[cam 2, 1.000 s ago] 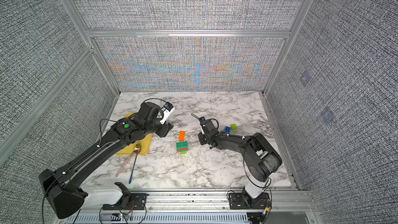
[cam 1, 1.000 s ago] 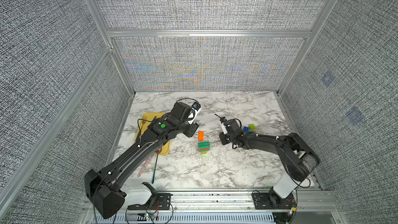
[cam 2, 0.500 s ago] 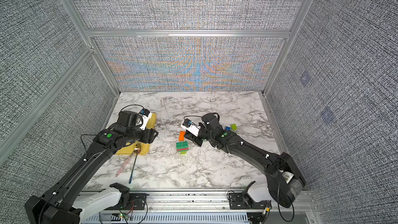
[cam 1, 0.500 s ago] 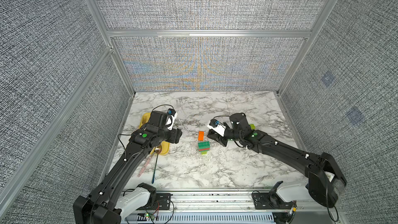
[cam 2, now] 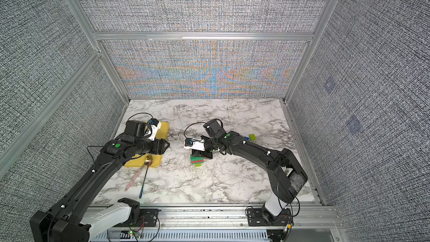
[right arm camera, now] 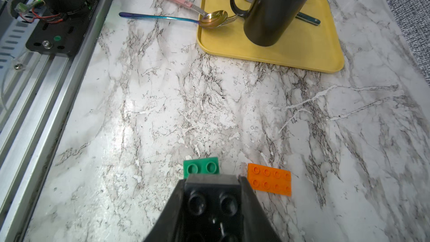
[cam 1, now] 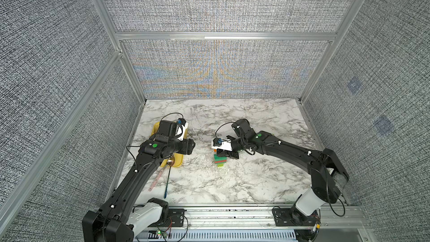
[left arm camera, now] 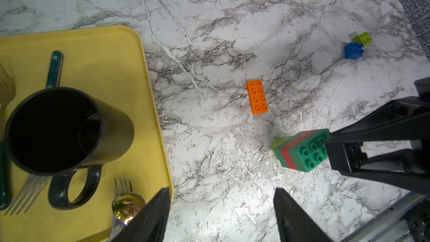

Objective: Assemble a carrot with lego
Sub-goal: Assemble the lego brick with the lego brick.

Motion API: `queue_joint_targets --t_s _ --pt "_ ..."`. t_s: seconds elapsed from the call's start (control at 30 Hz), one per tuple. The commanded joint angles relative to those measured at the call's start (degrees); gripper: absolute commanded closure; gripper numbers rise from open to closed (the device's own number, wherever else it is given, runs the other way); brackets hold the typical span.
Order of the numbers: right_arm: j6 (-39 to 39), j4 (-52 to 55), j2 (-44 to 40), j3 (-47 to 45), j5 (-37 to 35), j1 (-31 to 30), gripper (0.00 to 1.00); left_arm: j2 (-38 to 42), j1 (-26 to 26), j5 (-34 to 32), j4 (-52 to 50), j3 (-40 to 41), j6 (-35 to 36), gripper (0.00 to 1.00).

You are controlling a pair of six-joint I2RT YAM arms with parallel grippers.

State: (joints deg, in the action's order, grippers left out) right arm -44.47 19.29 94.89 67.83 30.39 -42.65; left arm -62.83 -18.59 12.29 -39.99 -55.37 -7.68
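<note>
Carrot stack (left arm camera: 300, 151) sitting right under my right gripper (right arm camera: 213, 179).
I'm clamping a black brick (right arm camera: 213, 202) there; orange brick (right arm camera: 269, 179) lying just behind the stack; left gripper (left arm camera: 221, 215) hanging open, farther off.

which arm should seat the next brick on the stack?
Right. Its claw is shut on a black brick and sits right at the green-red brick stack. The left claw is open, empty, back by the yellow tray.
</note>
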Motion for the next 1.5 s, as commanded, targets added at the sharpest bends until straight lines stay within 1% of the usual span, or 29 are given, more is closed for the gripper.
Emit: queue_joint_targets --t_s 0.0,0.23,0.93,1.47 --pt "-2.65 3.89 0.64 0.92 0.02 -0.07 0.78 -0.51 0.13 1.06 1.45 -0.35 0.39 0.26" --pt "-3.21 5.39 2.48 2.16 0.42 0.51 0.78 -1.44 0.13 2.37 1.57 -0.61 0.57 0.27" --pt "-2.59 9.74 6.57 5.44 -0.39 0.66 0.78 -1.51 0.12 2.64 1.49 -0.35 1.18 0.27" --pt "1.86 14.13 8.33 4.37 -6.34 0.73 0.79 -1.24 0.18 2.55 1.42 -0.36 1.49 0.27"
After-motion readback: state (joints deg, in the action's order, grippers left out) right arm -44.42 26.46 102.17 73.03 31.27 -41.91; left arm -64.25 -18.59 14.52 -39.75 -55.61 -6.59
